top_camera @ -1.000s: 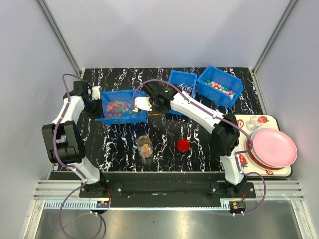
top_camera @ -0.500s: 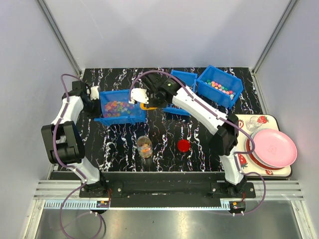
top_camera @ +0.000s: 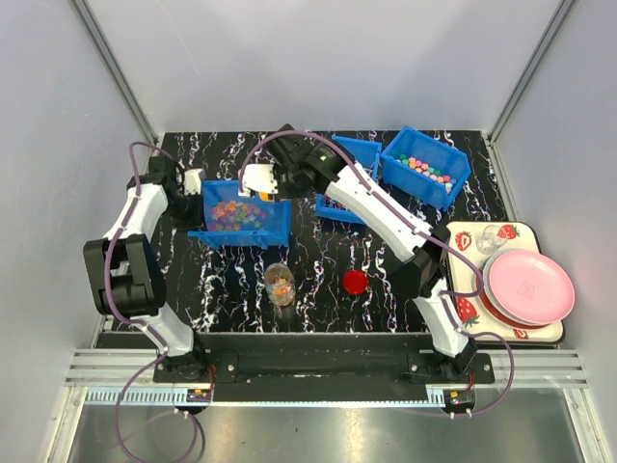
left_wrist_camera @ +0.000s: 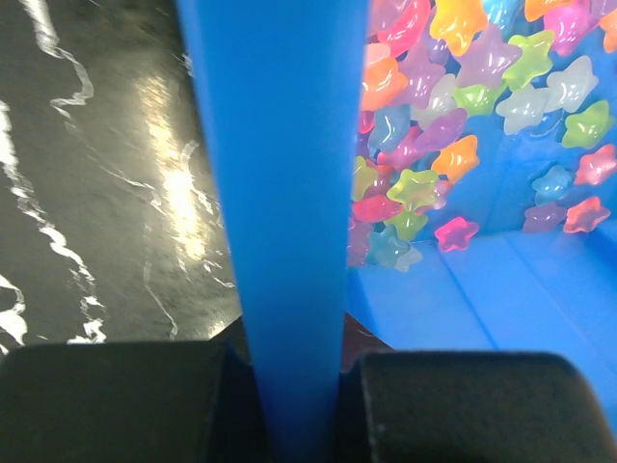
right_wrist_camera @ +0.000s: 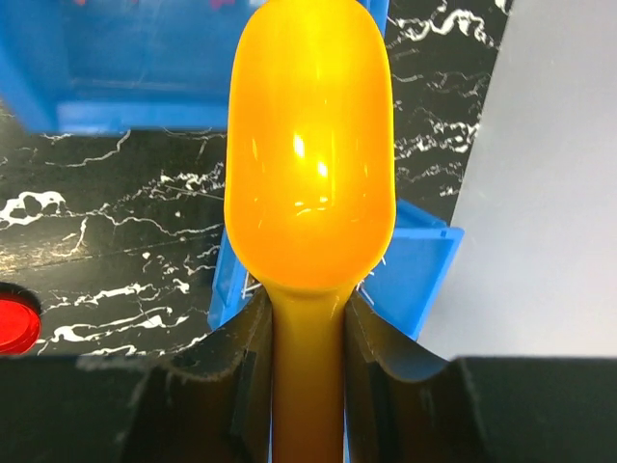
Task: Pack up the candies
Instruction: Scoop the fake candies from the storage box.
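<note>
Left tool [left_wrist_camera: 294, 405] clamps bin [left_wrist_camera: 280, 145]; right tool [right_wrist_camera: 308, 386] grips yellow scoop [right_wrist_camera: 308, 164]; candies [left_wrist_camera: 434, 164] glossy multicolour stars

A yellow scoop [right_wrist_camera: 308, 164] fills the middle of the view, its long bowl running from centre up to 12 o'clock. The bowl is glossy and nothing lies in it. Its handle drops to 6 o'clock, where the right gripper [right_wrist_camera: 308, 323] pinches it between two black fingers [right_wrist_camera: 241, 371], one pressed against each side. The black, white-veined bench [right_wrist_camera: 116, 212] lies beneath. At 11 o'clock sits a blue bin [right_wrist_camera: 125, 68], its near wall facing the scoop. A second blue bin [right_wrist_camera: 419, 270] shows behind the bowl's base, its corner poking out at 4 o'clock. A red lid [right_wrist_camera: 12, 326] is cut off at 8 o'clock. A grey wall [right_wrist_camera: 549, 174] covers 3 o'clock.
</note>
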`<state>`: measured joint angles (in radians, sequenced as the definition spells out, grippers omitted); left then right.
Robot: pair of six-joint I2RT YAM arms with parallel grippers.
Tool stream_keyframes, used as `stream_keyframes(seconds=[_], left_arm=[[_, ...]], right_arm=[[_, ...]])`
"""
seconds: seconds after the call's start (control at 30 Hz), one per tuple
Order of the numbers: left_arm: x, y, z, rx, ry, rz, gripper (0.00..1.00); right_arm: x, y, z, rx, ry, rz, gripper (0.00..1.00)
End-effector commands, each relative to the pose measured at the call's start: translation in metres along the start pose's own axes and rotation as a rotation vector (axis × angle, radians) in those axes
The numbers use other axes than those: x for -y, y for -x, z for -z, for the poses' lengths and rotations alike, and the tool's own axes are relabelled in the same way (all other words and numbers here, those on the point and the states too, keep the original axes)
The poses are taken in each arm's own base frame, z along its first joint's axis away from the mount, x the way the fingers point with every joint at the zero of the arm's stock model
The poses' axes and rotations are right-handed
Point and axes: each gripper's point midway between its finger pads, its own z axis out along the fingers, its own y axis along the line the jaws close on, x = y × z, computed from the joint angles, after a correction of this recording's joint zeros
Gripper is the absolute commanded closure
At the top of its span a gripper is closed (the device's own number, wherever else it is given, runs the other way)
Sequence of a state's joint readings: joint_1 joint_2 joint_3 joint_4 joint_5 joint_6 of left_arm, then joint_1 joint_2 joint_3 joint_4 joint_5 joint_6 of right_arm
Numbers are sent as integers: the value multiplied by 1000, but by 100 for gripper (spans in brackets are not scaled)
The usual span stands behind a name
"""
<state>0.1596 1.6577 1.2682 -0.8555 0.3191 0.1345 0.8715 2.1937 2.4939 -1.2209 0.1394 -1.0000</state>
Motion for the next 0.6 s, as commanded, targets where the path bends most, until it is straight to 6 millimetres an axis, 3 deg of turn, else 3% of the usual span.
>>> stream_keyframes(seconds=[0.0, 0.1, 0.13, 0.23, 0.57], left_arm=[[20, 18, 18, 5, -87, -53, 100], [12, 12, 27, -102, -58, -60, 100], [12, 23, 35, -83, -50, -81, 100], [16, 27, 46, -143, -95, -71, 100], [21, -7, 35, -413, -197, -1, 100]], right_arm=[[1, 7, 0, -6, -7, 42, 100], [6, 7, 0, 4, -27, 34, 100], [6, 7, 3, 5, -30, 39, 100], [5, 5, 2, -1, -23, 59, 100], [18, 10, 1, 16, -73, 55, 100]])
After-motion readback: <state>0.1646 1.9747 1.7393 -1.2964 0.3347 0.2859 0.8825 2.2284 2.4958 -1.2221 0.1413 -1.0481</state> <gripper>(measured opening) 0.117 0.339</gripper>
